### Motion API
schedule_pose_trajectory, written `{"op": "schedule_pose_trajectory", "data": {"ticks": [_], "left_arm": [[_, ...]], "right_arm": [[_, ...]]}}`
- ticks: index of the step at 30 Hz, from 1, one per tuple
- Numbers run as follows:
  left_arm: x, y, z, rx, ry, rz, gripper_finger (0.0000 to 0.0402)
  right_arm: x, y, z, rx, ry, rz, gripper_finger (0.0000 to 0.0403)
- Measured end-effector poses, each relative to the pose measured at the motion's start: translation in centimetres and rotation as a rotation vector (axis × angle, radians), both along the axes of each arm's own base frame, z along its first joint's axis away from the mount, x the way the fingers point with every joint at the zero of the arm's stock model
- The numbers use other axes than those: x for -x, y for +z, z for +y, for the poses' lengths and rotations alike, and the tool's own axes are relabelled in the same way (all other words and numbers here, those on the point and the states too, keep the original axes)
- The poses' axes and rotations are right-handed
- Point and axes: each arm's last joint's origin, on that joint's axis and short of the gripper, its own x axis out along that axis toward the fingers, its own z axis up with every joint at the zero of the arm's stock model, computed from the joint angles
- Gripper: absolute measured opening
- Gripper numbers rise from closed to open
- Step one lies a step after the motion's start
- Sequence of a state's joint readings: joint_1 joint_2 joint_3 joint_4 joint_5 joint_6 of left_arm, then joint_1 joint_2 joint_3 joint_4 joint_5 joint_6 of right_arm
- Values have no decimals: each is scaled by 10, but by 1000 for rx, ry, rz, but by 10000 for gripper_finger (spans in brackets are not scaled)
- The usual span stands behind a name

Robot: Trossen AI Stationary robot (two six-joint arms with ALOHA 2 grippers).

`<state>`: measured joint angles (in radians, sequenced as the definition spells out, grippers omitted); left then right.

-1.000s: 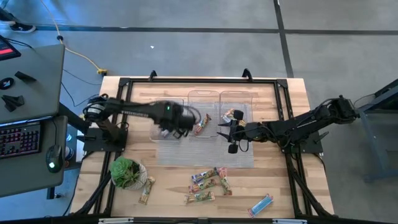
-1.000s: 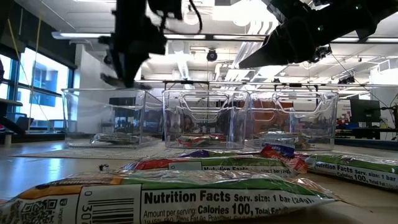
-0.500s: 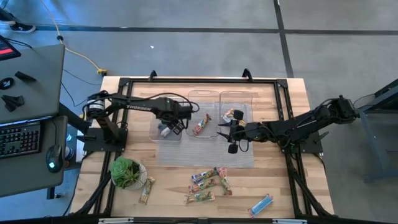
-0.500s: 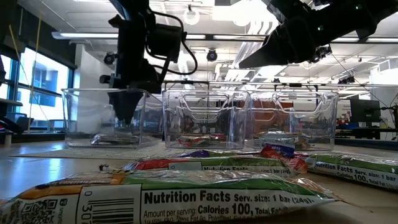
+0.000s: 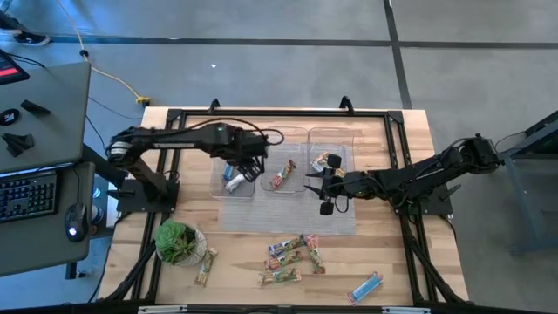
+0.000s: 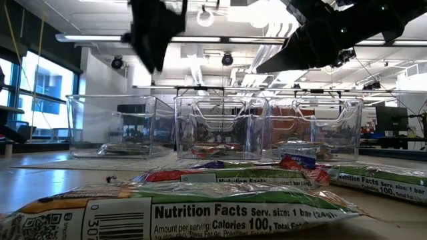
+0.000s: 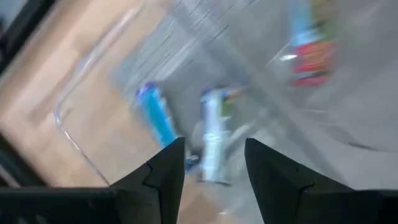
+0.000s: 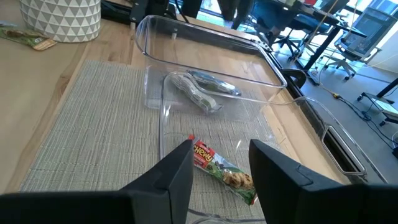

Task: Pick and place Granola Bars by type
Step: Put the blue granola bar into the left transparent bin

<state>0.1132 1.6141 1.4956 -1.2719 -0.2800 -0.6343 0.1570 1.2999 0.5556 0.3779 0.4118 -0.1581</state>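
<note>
Seen from above, three clear trays sit in a row at the upper middle of the frame on a grey mat (image 5: pixel 288 218). The left gripper (image 5: pixel 247 166) hangs over the left tray (image 5: pixel 220 185), its fingers (image 7: pixel 163 168) apart with nothing between them. Two bars (image 5: pixel 233 179) lie in that tray beneath it; the left wrist view shows them blurred, a blue bar (image 7: pixel 155 118) beside a paler one (image 7: pixel 213 140).

The middle tray (image 5: pixel 301 135) holds a red-orange bar (image 5: pixel 282 177), and the right tray (image 5: pixel 349 138) holds a few mixed wrappers (image 5: pixel 327 161). The right gripper (image 5: pixel 321 187) sits at centre frame by the right tray's near edge, fingers (image 8: pixel 177 168) spread and empty, with a red-and-green bar (image 8: pixel 224 172) lying just ahead of them.

In the lower centre a cluster of green-yellow bars (image 5: pixel 290 255) lies loose on the wooden table (image 5: pixel 392 262). One blue bar (image 5: pixel 365 286) rests at lower right, and another green bar (image 5: pixel 206 266) lies just beside the potted plant (image 5: pixel 177 242) at lower left. In the low view, a loose bar's nutrition panel (image 6: pixel 220 217) fills the foreground.
</note>
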Motion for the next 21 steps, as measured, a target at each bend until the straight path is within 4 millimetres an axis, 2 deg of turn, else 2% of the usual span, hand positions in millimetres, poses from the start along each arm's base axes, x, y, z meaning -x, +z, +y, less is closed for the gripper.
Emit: {"op": "schedule_pose_trajectory", "data": {"ticks": [3,7,11,14,19,21], "left_arm": [[-4,28,-30,-14,-132,-83,160],[-9,33,-81,-55,-378,-136,160],[-20,7,-135,-126,-546,-171,160],[-28,-19,-167,-108,-537,-170,160],[-46,-70,-196,-5,-457,-108,160],[-56,-80,-200,-10,-477,-139,162]], "right_arm": [[0,0,0,0,0,0,140],[0,0,0,0,0,0,140],[0,0,0,0,0,0,140],[0,0,0,0,0,0,140],[0,0,0,0,0,1,140],[0,0,0,0,0,0,140]]}}
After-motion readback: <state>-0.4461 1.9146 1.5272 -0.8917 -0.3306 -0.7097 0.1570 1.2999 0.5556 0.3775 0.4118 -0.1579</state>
